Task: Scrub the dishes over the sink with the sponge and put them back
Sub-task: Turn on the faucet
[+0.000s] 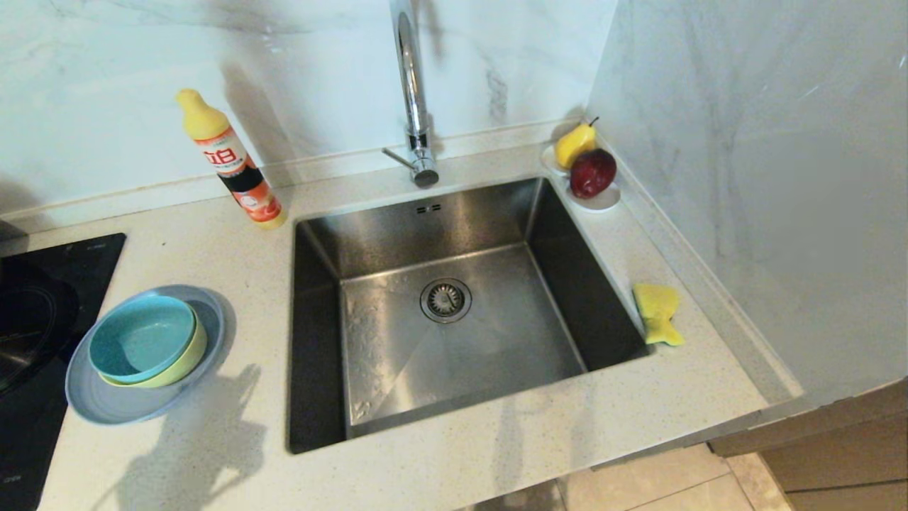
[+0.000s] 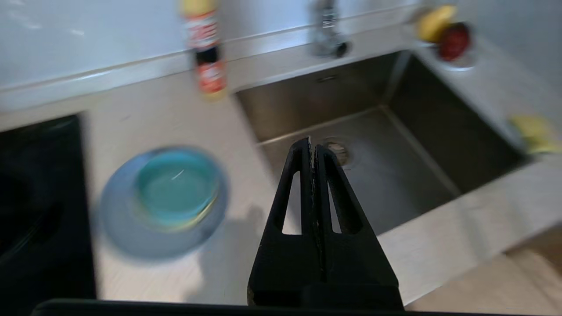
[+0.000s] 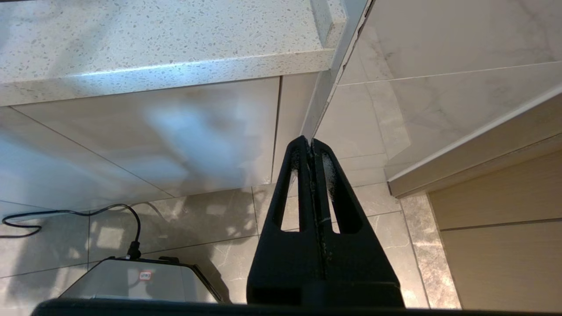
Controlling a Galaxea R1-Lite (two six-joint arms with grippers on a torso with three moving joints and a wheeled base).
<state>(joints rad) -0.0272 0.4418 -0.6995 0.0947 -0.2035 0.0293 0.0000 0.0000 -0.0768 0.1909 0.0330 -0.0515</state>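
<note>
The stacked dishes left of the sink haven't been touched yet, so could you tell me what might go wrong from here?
1. The teal bowl nests in the yellow-green bowl on the plate; lifting one may drag the others.
2. The left gripper is shut and must open before any grasp.
3. The sponge lies by the sink edge and could be nudged in.

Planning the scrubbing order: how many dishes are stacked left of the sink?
3: teal bowl nested in yellow-green bowl, both on the grey-blue plate. Nothing appears hidden beneath.
</note>
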